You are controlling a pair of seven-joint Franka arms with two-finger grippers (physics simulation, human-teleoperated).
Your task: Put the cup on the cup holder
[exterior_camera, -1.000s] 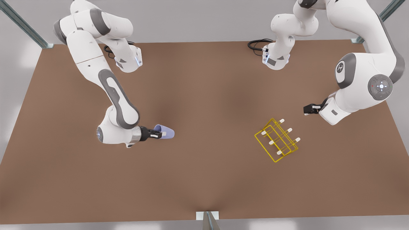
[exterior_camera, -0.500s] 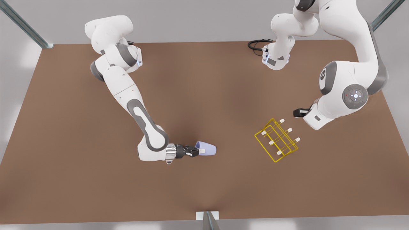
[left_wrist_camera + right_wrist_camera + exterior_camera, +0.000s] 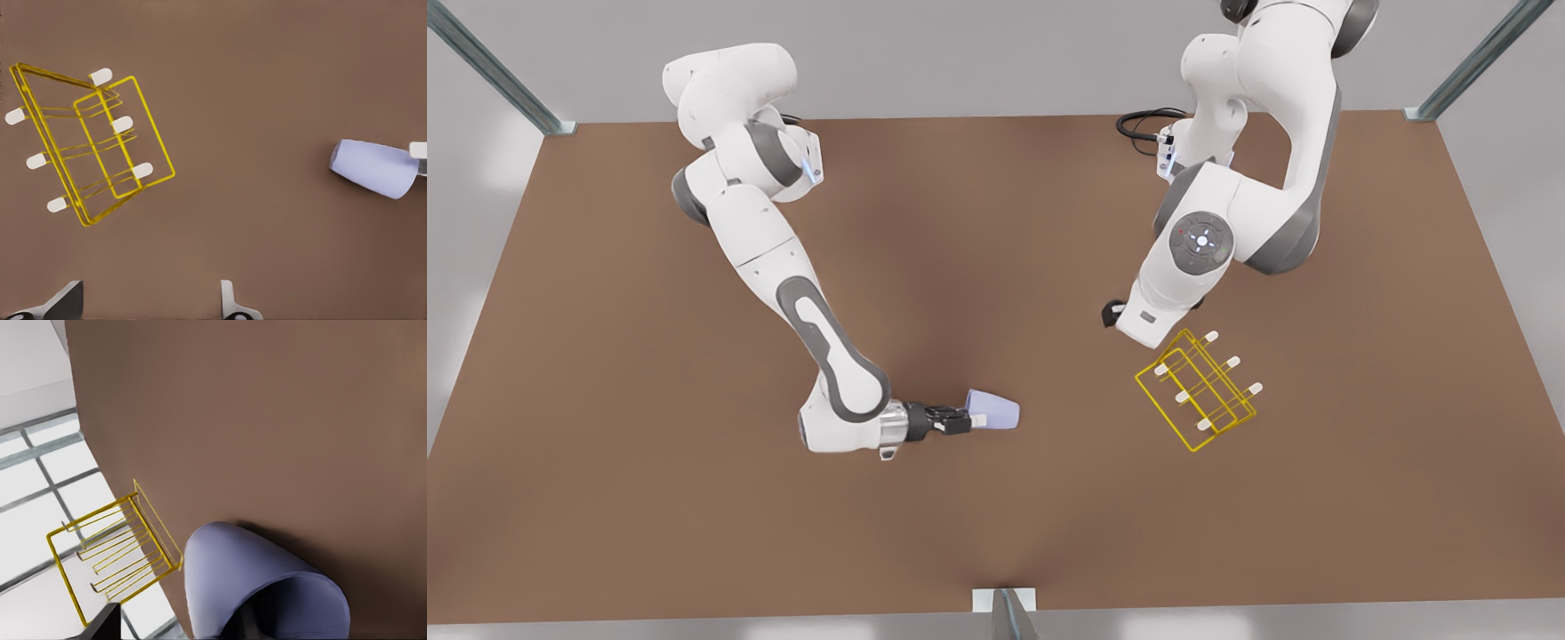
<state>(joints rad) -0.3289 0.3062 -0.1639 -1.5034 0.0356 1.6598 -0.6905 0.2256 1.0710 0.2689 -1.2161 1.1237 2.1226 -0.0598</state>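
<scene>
Low and just left of centre in the front view: small lavender-blue tapered cup (image 3: 993,412), handle-less, clamped at its wide rim by the right gripper (image 3: 965,420), fingers closed on the rim wall. Lying sideways, long axis nearly level across the frame, dipping slightly toward the lower right. Rim end facing the gripper and the front view's left; narrow base pointing toward the front view's right, at the rack. Cannot tell whether touching the brown tabletop (image 3: 996,222) or just above it.

Right of centre, lower half of the frame: yellow thin-wire cup holder (image 3: 1197,389), rectangular frame set at a diagonal on the table, six short white-tipped prongs in two rows of three. Well apart from the cup, bare table between.

Just beyond the rack's upper-left corner: left gripper (image 3: 1112,313), pointing down at the table, holding nothing. Spread wide, both fingers (image 3: 230,307) far apart in the left wrist view, with rack and cup farther off on either side of that picture.
</scene>
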